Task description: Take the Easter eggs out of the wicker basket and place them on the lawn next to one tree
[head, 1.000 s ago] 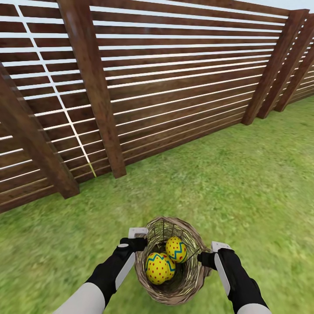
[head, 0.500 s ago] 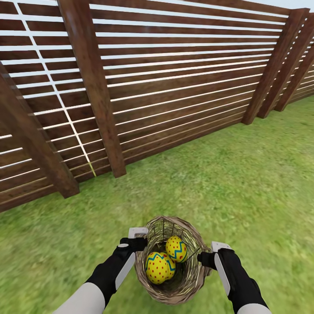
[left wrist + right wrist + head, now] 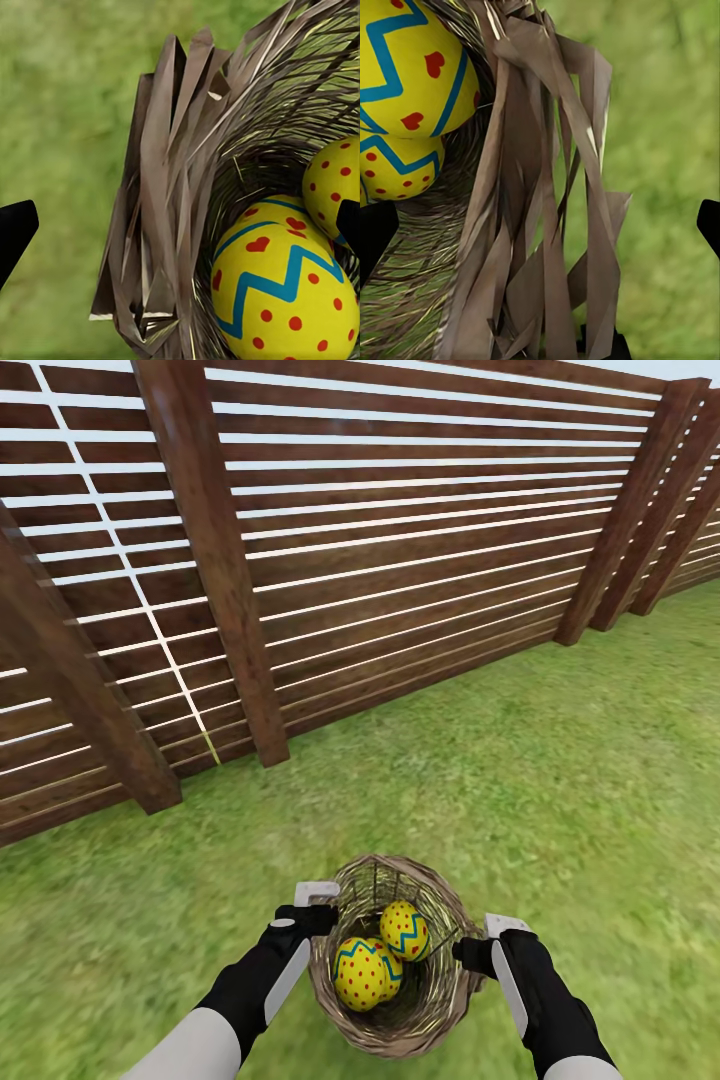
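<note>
Nothing shifted since a second before: you kept the wicker basket (image 3: 395,960) between the left gripper (image 3: 318,905) and right gripper (image 3: 480,940), each spread wide, straddling its braided rim. Inside lay yellow Easter eggs (image 3: 378,958), blue-zigzagged, red-dotted, above the lawn (image 3: 560,780).

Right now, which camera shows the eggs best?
The head view: the eggs sit whole inside the basket, from above. The left wrist view shows them big but cut off; the right wrist view catches parts of two eggs.
</note>
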Controlling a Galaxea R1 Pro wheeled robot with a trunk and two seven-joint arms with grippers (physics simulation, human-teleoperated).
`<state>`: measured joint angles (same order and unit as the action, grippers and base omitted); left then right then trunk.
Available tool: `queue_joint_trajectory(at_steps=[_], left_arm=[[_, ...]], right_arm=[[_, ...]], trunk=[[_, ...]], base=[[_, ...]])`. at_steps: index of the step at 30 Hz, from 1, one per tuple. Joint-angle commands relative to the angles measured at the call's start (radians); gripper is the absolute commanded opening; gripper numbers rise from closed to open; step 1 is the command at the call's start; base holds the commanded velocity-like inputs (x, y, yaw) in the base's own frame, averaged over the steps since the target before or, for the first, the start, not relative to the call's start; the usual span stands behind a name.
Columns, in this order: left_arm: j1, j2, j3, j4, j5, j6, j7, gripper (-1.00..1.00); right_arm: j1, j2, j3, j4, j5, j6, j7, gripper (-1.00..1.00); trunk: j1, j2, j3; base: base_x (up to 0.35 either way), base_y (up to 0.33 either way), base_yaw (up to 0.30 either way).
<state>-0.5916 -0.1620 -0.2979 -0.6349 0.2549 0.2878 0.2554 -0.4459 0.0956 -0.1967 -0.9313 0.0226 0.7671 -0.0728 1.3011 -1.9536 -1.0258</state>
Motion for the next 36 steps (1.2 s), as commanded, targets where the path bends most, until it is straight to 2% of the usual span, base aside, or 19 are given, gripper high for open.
queue_joint_trajectory(at_steps=[1, 10, 11, 28, 29, 36], left_arm=[[0.000, 0.001, -0.006, -0.002, 0.011, 0.004, 0.009, 1.00], [0.000, 0.001, -0.006, -0.002, 0.011, 0.004, 0.010, 1.00], [0.000, 0.001, -0.006, -0.002, 0.011, 0.004, 0.010, 1.00], [0.000, 0.001, -0.006, -0.002, 0.011, 0.004, 0.009, 1.00], [0.000, 0.001, -0.006, -0.002, 0.012, 0.004, 0.009, -1.00], [0.000, 0.001, -0.004, -0.003, 0.012, 0.004, 0.010, -1.00]], right_arm=[[0.000, 0.001, -0.002, -0.001, 0.002, 0.005, -0.001, 1.00], [0.000, 0.001, -0.002, -0.001, 0.002, 0.005, -0.001, 1.00], [0.000, 0.001, -0.003, -0.001, 0.002, 0.005, -0.001, -1.00], [0.000, 0.001, -0.003, -0.001, 0.002, 0.005, -0.001, -1.00], [0.000, 0.001, -0.003, -0.001, 0.002, 0.005, -0.001, -1.00], [0.000, 0.001, -0.003, -0.001, 0.002, 0.005, -0.001, -1.00]], trunk=[[0.000, 0.000, -0.001], [0.000, 0.000, -0.001], [0.000, 0.000, -0.001], [0.000, 0.000, -0.001], [0.000, 0.000, -0.001], [0.000, 0.000, -0.001]], base=[[0.000, 0.000, 0.000], [0.000, 0.000, 0.000], [0.000, 0.000, 0.000], [0.000, 0.000, 0.000], [0.000, 0.000, 0.000], [0.000, 0.000, 0.000]])
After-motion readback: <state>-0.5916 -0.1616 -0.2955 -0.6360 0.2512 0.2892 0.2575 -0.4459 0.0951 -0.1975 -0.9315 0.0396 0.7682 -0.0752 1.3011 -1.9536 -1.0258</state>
